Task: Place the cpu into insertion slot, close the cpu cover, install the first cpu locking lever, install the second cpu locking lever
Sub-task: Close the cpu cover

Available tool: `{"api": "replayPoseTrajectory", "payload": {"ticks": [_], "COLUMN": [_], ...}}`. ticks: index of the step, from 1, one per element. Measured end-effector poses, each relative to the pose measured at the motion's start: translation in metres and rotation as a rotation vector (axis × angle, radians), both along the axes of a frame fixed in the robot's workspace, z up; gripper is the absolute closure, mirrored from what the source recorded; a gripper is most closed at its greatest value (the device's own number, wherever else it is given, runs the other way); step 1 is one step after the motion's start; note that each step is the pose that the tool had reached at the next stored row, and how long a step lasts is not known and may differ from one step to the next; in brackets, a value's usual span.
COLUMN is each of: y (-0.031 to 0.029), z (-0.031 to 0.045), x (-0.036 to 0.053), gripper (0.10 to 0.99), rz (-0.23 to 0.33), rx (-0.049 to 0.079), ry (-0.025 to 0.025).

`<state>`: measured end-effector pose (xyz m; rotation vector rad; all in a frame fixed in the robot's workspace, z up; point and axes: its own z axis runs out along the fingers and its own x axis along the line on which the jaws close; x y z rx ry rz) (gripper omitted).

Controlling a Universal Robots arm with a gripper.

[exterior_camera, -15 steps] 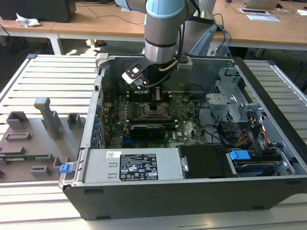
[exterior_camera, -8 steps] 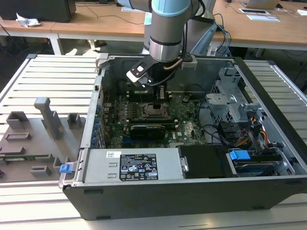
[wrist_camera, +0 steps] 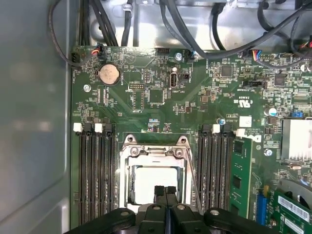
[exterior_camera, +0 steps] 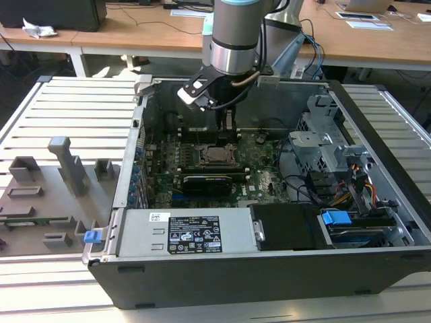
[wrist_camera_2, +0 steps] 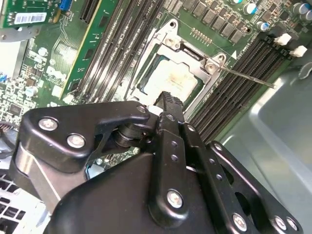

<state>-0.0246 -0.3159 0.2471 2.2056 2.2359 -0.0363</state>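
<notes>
In the exterior view the gripper [exterior_camera: 227, 131] hangs from the arm inside the open computer case [exterior_camera: 269, 276], just at one o'clock of the insertion slot [exterior_camera: 202, 156] in the middle of the green motherboard [exterior_camera: 262, 168]. A long black card [exterior_camera: 209, 180] lies at six o'clock of that slot. In both wrist views the pincer [wrist_camera: 165, 191] [wrist_camera_2: 168, 100] has its two black fingertips pressed together with nothing seen between them. The cpu [wrist_camera: 156, 178] [wrist_camera_2: 173, 78] lies flat in the slot, its pale top showing through the opening of the cpu cover [wrist_camera: 127, 161] [wrist_camera_2: 195, 54], which lies down around it. The fingertips stand over the cpu's edge nearest the pincer; whether they touch it I cannot tell. A thin metal lever [wrist_camera: 194, 180] [wrist_camera_2: 243, 75] runs beside the cover, between it and the memory slots [wrist_camera: 214, 170]
</notes>
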Motion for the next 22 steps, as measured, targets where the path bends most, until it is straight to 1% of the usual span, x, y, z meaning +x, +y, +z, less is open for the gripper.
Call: {"api": "replayPoseTrajectory", "payload": {"ticks": [2,6,8,10,11,13,22], "y": [0.0,0.0,0.0,0.0,0.0,0.0,0.0], "z": [0.0059,0.02,0.0239,0.0319,0.0342,0.0366,0.0371], "x": [0.0003,0.0009,0.001,0.0013,0.0013,0.0013,0.0013], "gripper": [0.98,0.98,0.98,0.98,0.98,0.98,0.98], "rz": [0.0,0.0,0.0,0.0,0.0,0.0,0.0], "rx": [0.0,0.0,0.0,0.0,0.0,0.0,0.0], "ry": [0.0003,0.0011,0.0014,0.0019,0.0019,0.0019,0.002]}}
